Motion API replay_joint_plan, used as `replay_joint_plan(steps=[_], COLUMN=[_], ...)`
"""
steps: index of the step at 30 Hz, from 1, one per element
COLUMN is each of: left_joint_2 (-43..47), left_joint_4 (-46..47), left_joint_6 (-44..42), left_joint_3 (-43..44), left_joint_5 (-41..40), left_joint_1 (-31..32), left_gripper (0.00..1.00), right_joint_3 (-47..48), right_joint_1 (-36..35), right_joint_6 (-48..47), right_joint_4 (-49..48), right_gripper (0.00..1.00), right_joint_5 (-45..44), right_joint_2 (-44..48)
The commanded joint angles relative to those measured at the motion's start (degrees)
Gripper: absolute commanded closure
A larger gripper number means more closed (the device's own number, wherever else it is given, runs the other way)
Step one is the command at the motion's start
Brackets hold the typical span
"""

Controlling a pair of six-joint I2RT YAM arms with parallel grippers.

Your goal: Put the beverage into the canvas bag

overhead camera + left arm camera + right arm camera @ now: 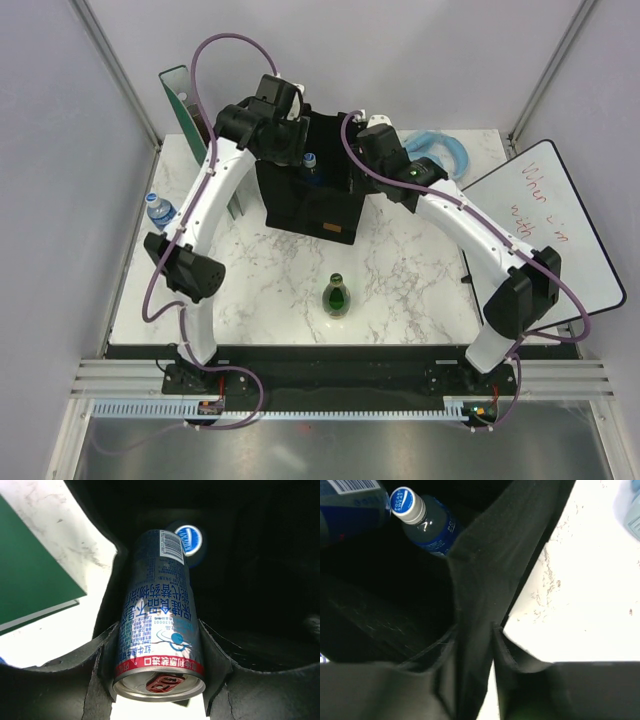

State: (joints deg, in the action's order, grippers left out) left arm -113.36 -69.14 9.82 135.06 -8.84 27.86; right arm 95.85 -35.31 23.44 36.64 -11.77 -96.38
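So, your can (160, 620): it is the beverage in hand. It sits lengthwise between the fingers, pull-tab end toward the wrist and base pointing down into the dark mouth of the bag.
Left gripper (159, 650): clenched on the can just below its top rim. Gripping that high leaves the whole lower body free to go into the bag first.
Canvas bag (300, 205): it stands upright at the back of the table (400, 280) with both arms bent over its opening. From above, the can is hidden under the left wrist, so go by the left wrist view.
Right gripper (474, 635): its jaws straddle the bag's right-hand wall, cloth between them and one finger on each side. This looks meant to keep the floppy rim from folding inward. A sliver of light shows beside the cloth, so you cannot tell whether the pinch is tight.
Blue-capped bottle (427, 525): it lies inside the bag, close beside the can's lower end. That is probably why the can is angled to one side of it.
Stage: the can is over or just within the opening and not yet let go.
Next move: lower it further before you release — aim for the bare floor of the bag, not the bottle's cap.
Green bottle (337, 296): it stands alone at the front of the table, well apart from the bag and untouched.
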Motion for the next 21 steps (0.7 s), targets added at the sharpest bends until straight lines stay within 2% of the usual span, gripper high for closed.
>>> replay_joint_plan(steps=[1,7,12,21], left_joint_2=[-1.3,-5.4,-9.9,-13.6], left_joint_4=[1.3,1.8,2.6,2.7], left_joint_6=[-3.5,-3.1,-3.1,-2.4], left_joint_3=[3.7,5.6,6.5,6.3], left_joint_5=[-6.5,-5.6,-5.8,-5.3], left_joint_1=[0.3,0.3,0.2,0.2], left_gripper=[0.98,0.98,0.98,0.98], right_joint_3=[0.0,-4.4,-8.7,-11.6], right_joint_1=[-0.1,-0.1,-0.3,-0.4], right_joint_6=[-0.7,0.3,2.2,2.4], right_joint_4=[-1.3,-7.2,-12.7,-15.9], right_gripper=[0.80,1.00,1.00,1.00], right_joint_5=[-3.2,1.7,6.8,8.1], right_joint_2=[1.3,3.5,5.3,6.8])
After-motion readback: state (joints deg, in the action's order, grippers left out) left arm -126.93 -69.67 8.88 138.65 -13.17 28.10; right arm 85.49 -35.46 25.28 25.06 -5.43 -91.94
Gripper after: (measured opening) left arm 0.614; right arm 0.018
